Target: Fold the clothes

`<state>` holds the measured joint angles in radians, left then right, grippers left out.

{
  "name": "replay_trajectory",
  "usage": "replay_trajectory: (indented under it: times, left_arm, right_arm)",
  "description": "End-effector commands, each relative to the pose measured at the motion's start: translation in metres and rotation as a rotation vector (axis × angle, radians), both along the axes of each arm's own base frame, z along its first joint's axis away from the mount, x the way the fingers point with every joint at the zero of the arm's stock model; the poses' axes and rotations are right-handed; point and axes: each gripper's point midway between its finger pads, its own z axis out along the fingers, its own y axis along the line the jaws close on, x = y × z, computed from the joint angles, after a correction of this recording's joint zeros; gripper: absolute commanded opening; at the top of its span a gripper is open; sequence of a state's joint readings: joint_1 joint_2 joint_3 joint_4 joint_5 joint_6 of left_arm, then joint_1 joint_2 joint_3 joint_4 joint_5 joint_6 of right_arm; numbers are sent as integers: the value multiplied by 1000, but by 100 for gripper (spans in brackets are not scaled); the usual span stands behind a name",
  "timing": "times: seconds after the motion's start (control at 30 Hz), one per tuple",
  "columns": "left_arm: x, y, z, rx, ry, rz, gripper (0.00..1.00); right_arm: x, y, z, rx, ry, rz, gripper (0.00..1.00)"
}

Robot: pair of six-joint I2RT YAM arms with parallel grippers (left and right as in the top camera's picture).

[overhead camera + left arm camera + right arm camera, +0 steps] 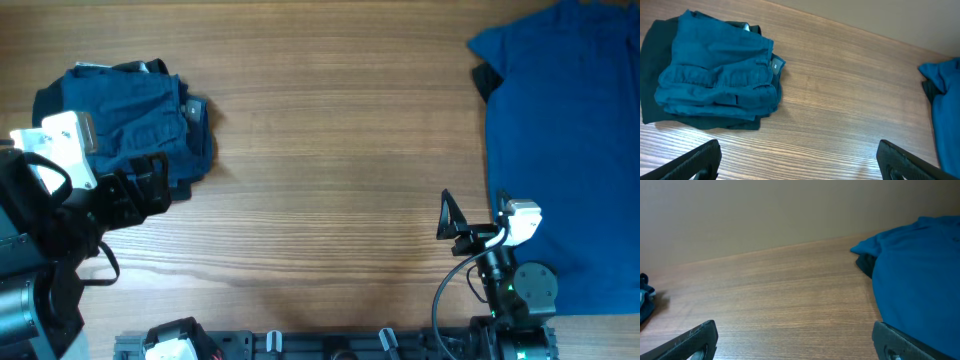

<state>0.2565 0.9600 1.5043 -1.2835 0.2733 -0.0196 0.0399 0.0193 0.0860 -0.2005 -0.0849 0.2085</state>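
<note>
Seen from overhead: at the left end of the pale wooden table (pixel 330 150), a folded pair of dark navy-blue cloth shorts (pixel 125 115), bundled into a thick pad with a small tag poking out on the right. Overlapping the pad's near edge from this angle, the left gripper (pixel 158 185), spread as wide as can be, with nothing in its grasp. Far right, a bright blue garment (pixel 565 150) laid flat and cut off by the frame, with a scrap of black fabric (pixel 485 82) peeking from under its left edge. Just left of that cloth, the right gripper (pixel 475 212), likewise fully spread and empty.

Seen from the left wrist: shorts (pixel 715 82) at upper left, waistband seams and tag turned rightward, resting on a darker layer. Black fingers (pixel 695 162) in the bottom corners, far apart, only bare wood between them and clear of the shorts. Blue cloth (pixel 945 100) at the right edge.

Seen from the right wrist: fingers (pixel 690 342) again wide apart over bare table, gripping nothing. Bright blue garment (pixel 920 280) filling the right side, black piece (pixel 867 265) tucked under its far left corner. A sliver of navy cloth (pixel 645 300) at the far left edge.
</note>
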Motion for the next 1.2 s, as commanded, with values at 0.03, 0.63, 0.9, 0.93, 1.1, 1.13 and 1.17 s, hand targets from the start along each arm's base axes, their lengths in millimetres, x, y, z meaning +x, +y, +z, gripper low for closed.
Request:
replay_trajectory:
  times: [0.03,0.63,0.9,0.93,1.1,1.13,1.17]
  left_arm:
    - [0,0,0,14,-2,-9,100]
    - [30,-37,-29,37,-356,-191,100]
    - [6,-42,-93,40,-462,-188,100]
    - [2,-42,-97,47,-487,-184,99]
    - [-15,-45,-114,72,-607,-188,100]
    - [-17,-46,-120,74,-623,-194,100]
    - [-17,-47,-125,75,-638,-199,100]
  right_arm:
    - [0,-2,3,11,-14,-14,99]
    - [0,-2,3,11,-14,-14,100]
    - [0,-2,3,11,-14,-14,100]
    - [0,-2,3,11,-14,-13,100]
    - [0,-2,3,11,-14,-13,99]
    - [0,-2,3,11,-14,-13,100]
    - [0,-2,3,11,-14,-14,100]
